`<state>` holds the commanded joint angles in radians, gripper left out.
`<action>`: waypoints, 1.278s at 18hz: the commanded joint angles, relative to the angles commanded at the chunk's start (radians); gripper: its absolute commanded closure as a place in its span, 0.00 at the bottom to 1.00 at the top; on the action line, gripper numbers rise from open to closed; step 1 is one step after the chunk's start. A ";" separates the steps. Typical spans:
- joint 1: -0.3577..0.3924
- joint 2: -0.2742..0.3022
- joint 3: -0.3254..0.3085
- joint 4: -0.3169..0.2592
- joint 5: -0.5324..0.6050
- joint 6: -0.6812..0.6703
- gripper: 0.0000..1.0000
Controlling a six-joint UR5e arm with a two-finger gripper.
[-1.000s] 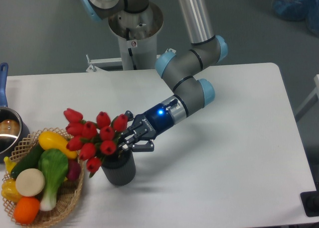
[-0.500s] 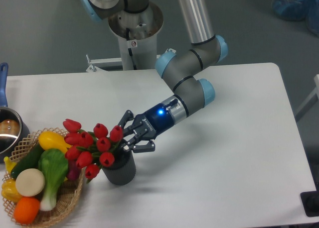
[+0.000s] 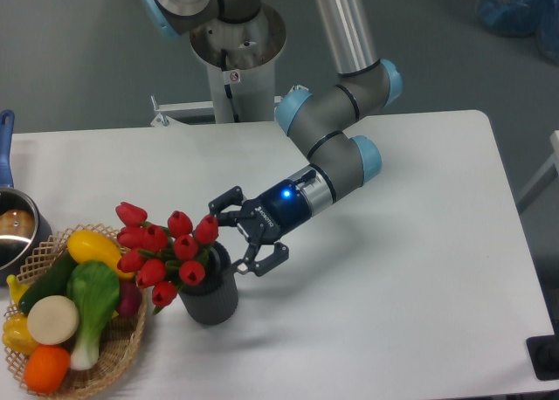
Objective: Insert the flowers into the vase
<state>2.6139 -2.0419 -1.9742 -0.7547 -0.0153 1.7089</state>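
Observation:
The flowers (image 3: 166, 251), red tulip buds with green leaves, stand with their stems down in the vase (image 3: 210, 297) and lean left over its rim toward the basket. The vase is a short dark grey cylinder standing upright on the white table. My gripper (image 3: 246, 236) hangs just right of the bunch, above the vase's right rim. It is open, its dark fingers spread wide, with nothing between them and a small gap to the flowers.
A wicker basket (image 3: 113, 356) of toy vegetables sits at the front left, touching or nearly touching the leaning flowers. A metal pot (image 3: 16, 230) with a blue handle stands at the left edge. The arm's base post (image 3: 236, 59) rises behind the table.
The gripper has opened wide and drawn back to the right, letting go of the flowers. The bunch has sunk a little and now rests in the vase.

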 joint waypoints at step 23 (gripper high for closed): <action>0.141 0.250 0.100 -0.003 0.645 -0.063 0.00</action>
<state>2.7550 -1.7918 -1.8746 -0.7578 0.6301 1.6461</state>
